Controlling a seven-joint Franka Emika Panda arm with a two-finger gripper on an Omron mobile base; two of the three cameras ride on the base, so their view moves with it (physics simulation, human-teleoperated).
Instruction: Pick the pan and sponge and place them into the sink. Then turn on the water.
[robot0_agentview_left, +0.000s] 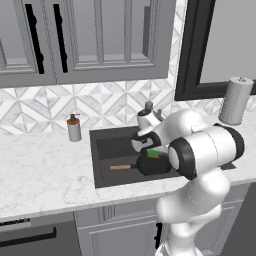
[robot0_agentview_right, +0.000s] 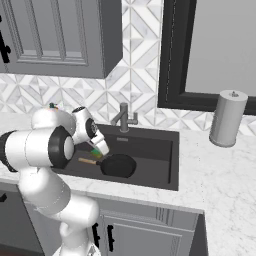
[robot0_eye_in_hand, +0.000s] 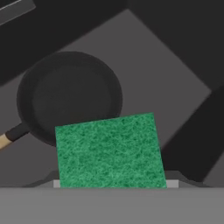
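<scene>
On the pale marble counter, well to the left of the basin, a small soap dispenser stood against the patterned tile wall. Next came the sink, a rectangular dark grey basin with flat, matte walls, and in it the pan already lay on the floor, round and black with a shallow raised rim, its light-brown wooden handle pointing left. That half of the placing looked done. The sponge was not yet down: a flat square with a coarse, fibrous green top, it sat right at the gripper, above the near edge of the pan and over the basin. It appeared to be held there, though the fingertips were hidden behind it, so I could not tell whether the claw was clamped on it or had just let go. Behind the arm the grey metal faucet rose at the back rim, smooth and dry, with no stream below it, so dropping the sponge and turning on the water seemed to remain. Far right on the counter stood an upright paper-towel roll, plain and cylindrical.
</scene>
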